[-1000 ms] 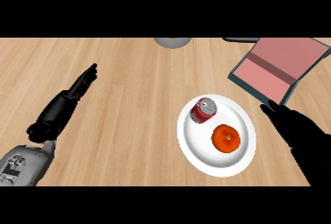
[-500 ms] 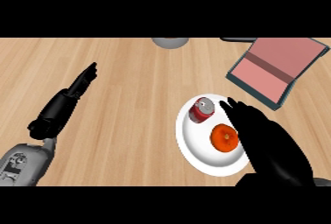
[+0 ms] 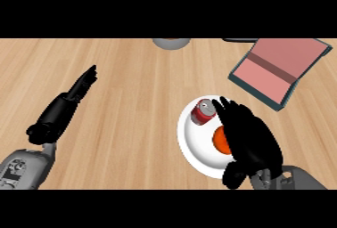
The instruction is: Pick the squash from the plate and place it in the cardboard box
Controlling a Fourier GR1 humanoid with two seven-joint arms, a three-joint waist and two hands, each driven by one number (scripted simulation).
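A white plate (image 3: 194, 147) lies on the wooden counter right of centre. On it sit an orange squash (image 3: 220, 139), mostly covered, and a red can (image 3: 203, 113) standing near the plate's far rim. My right hand (image 3: 248, 138) hovers over the plate with straight fingers pointing away from me, hiding most of the squash; whether it touches the squash cannot be told. The box (image 3: 276, 71), pink inside with dark teal walls, stands at the far right. My left hand (image 3: 66, 103) rests open at the left, fingers pointing up and away.
A grey round object (image 3: 171, 42) shows at the counter's far edge, centre. A dark item (image 3: 238, 40) peeks in beside the box's far corner. Bare wood lies between my two hands.
My right hand has moved left from beside the plate to above it, covering the squash more and more. The left arm has not moved.
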